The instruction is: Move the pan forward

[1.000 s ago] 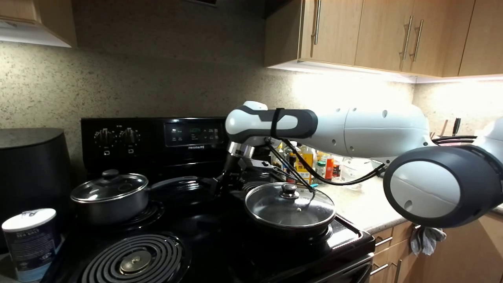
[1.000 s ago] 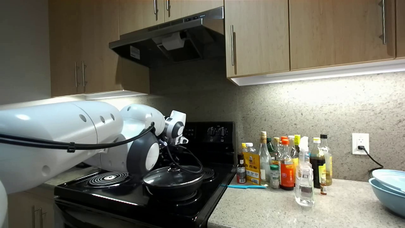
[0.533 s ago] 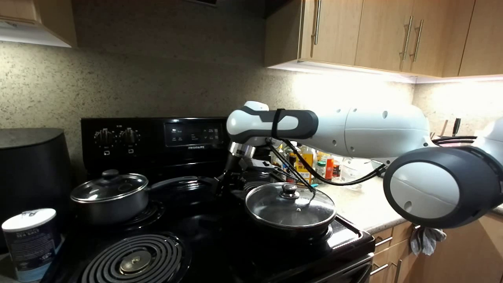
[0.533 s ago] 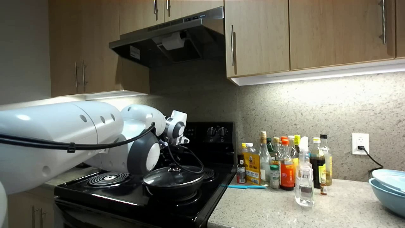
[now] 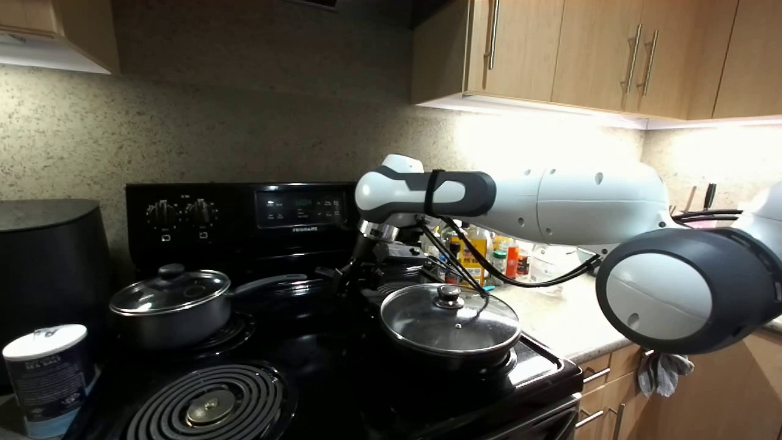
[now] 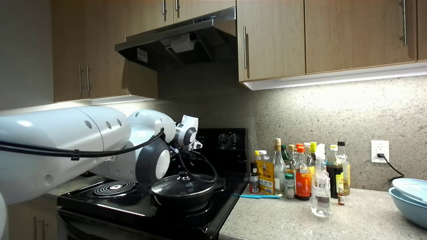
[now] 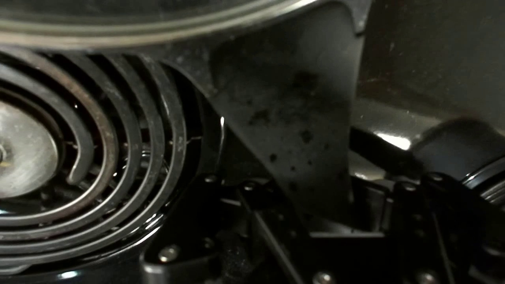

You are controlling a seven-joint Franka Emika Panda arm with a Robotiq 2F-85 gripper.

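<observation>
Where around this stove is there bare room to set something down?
The counter between the stove and spray bottle looks free. The coil burner bordered by saucepan, salt canister and pan is bare; heat can't be judged. Crowded: the bottles by the wall, and behind the pan, where the gripper is.

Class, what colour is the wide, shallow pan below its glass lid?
Black; the pan shows best in an exterior view.
</observation>
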